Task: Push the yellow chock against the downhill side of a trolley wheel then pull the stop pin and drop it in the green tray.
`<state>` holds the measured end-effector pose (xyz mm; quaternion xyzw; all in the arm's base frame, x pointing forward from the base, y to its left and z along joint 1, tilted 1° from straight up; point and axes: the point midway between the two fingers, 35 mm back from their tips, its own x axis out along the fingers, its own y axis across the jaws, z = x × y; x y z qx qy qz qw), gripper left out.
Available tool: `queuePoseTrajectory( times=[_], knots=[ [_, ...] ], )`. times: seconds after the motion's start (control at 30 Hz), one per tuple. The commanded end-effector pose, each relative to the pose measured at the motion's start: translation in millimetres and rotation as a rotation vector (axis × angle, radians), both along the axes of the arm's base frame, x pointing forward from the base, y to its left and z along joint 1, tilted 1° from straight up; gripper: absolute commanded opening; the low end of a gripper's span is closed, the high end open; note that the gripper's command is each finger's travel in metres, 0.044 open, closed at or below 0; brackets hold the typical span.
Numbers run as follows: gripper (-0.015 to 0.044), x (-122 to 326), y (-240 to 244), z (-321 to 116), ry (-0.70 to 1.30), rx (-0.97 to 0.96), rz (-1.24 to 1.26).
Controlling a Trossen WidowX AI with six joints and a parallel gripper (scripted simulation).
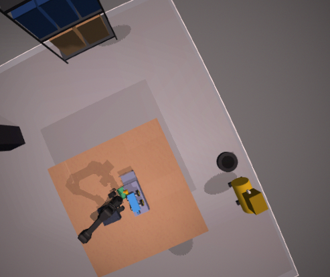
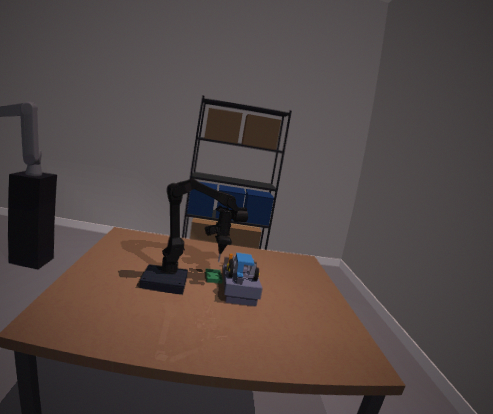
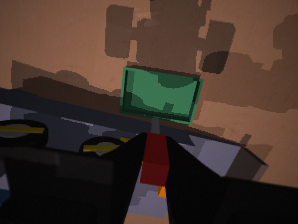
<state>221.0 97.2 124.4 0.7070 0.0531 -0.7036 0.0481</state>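
My gripper (image 3: 155, 139) (image 2: 221, 249) is shut on the red-headed stop pin (image 3: 154, 172) (image 2: 220, 258), its grey shaft pointing down, clear of the ramp. In the wrist view the shaft's tip appears just beside the near rim of the green tray (image 3: 145, 86) (image 2: 213, 276). The blue trolley (image 1: 133, 203) (image 2: 244, 260) stands on the grey ramp (image 1: 129, 178) (image 2: 243, 290) (image 3: 215, 151). The chock (image 1: 126, 192) (image 2: 230, 257) stands at the trolley's downhill end, by a tray-side wheel. In the wrist view its orange handle (image 3: 162, 191) shows behind a finger; contact with the wheel cannot be told.
The tray lies on the wooden table (image 1: 167, 167) (image 2: 120, 320) beside the ramp's long side. The arm's dark base (image 1: 112, 219) (image 2: 164, 280) is on the tray's other side. A shelf rack (image 2: 235, 182) and a yellow machine (image 1: 244, 197) are off the table.
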Motion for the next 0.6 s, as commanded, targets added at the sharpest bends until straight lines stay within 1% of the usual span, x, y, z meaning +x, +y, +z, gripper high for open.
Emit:
queuePoseTrajectory(
  times=[0.0,0.23,0.47,0.57],
  knots=[
    [0.0,-9,1,-10,0.006,0.005,0.002],
    [0.0,-13,0,-14,0.007,0.009,0.002],
    [0.0,-13,5,-32,0.026,0.145,0.001],
    [0.0,-14,9,-41,0.027,0.171,0.001]
  ],
)
